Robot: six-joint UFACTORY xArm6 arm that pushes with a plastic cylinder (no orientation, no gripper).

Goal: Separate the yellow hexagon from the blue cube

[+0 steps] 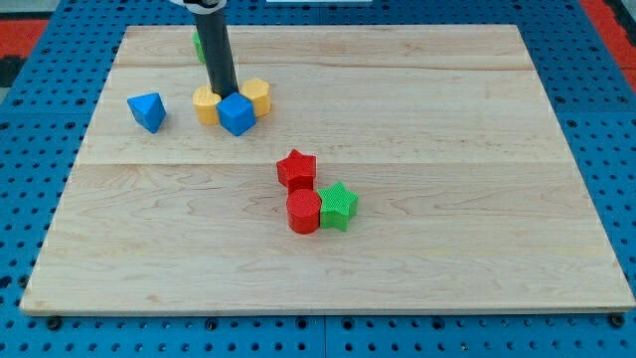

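The yellow hexagon (257, 95) sits at the upper left of the wooden board, touching the upper right side of the blue cube (237, 113). A second yellow block (207, 103), its shape unclear, touches the cube's left side. My dark rod comes down from the view's top. My tip (225, 91) rests between the two yellow blocks, just above the blue cube and close against it.
A blue wedge-like block (147, 110) lies left of the cluster. A green block (199, 42) shows partly behind the rod near the top edge. A red star (296, 168), a red cylinder (303, 211) and a green star (339, 205) are grouped mid-board.
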